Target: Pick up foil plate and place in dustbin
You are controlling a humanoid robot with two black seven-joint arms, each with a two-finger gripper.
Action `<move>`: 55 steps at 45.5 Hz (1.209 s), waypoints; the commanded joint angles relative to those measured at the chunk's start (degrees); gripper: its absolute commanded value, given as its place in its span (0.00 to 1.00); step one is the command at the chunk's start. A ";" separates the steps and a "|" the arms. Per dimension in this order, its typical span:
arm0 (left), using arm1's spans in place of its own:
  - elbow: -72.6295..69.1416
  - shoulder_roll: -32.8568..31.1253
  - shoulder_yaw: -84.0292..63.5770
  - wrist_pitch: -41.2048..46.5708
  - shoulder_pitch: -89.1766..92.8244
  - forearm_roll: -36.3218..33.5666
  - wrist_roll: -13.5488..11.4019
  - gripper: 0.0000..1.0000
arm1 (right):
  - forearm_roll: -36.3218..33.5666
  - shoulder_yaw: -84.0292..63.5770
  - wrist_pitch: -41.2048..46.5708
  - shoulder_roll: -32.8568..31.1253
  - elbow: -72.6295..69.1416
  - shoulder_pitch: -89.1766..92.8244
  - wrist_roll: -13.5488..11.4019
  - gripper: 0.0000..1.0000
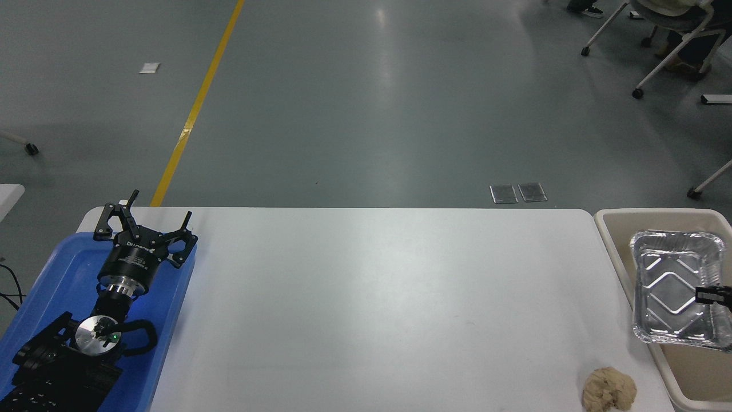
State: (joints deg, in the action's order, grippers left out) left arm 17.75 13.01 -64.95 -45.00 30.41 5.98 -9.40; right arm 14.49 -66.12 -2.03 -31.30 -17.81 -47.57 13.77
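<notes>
While the white desk (pixel 366 309) fills most of my view, the beige dustbin (pixel 615 229) stands just off its right end, cut by the picture's right edge. At the opposite end a blue tray (pixel 171 320) lies on the desk's left side, and my left arm is parked over it, its left claw (pixel 150 224) spread open with the fingers pointing away from me. I see the foil plate (pixel 669 286) over the dustbin's opening, ribbed bottom facing up at me and its near rim overlapping the bin's left wall. My right claw (pixel 713 295) barely enters from the right edge at the plate's right side; I cannot tell whether it is gripping the plate. A tan paper ball (pixel 609 390) sits on the desk's near right corner, just beside the dustbin.
</notes>
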 commanded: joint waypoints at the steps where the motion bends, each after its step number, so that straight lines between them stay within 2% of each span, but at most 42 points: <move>1: 0.00 0.00 0.00 0.00 0.09 0.00 0.09 0.99 | 0.36 0.20 0.18 0.44 -0.21 -0.07 0.29 1.00; 11: 0.00 0.00 0.09 0.00 0.09 0.00 0.09 0.99 | 6.60 -3.84 0.27 -2.89 -7.49 -11.21 0.47 1.00; 18: 0.00 0.00 0.09 0.00 0.09 0.00 0.09 0.99 | 8.18 -5.51 3.08 -7.72 -23.39 -27.90 0.47 1.00; 28: 0.00 0.00 0.09 0.00 0.09 0.00 0.17 0.99 | 8.89 -10.95 12.83 -7.82 -45.98 -54.80 0.12 1.00; 34: 0.00 0.00 0.09 0.00 0.09 0.00 0.17 0.99 | 8.63 -12.72 19.42 -4.92 -56.53 -66.94 0.21 1.00; 41: 0.00 0.00 0.09 0.00 0.09 0.00 0.17 0.99 | 7.93 -15.09 22.86 0.88 -67.96 -76.69 0.21 1.00; 55: 0.00 0.00 0.09 0.00 0.00 0.00 0.09 0.99 | -0.24 -14.13 31.64 11.43 -75.44 -89.09 0.56 1.00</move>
State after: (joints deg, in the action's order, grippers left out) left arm 17.75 13.01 -64.86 -45.00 30.49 5.97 -9.23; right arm 19.44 -80.36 21.73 -27.38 -85.30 -125.12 14.14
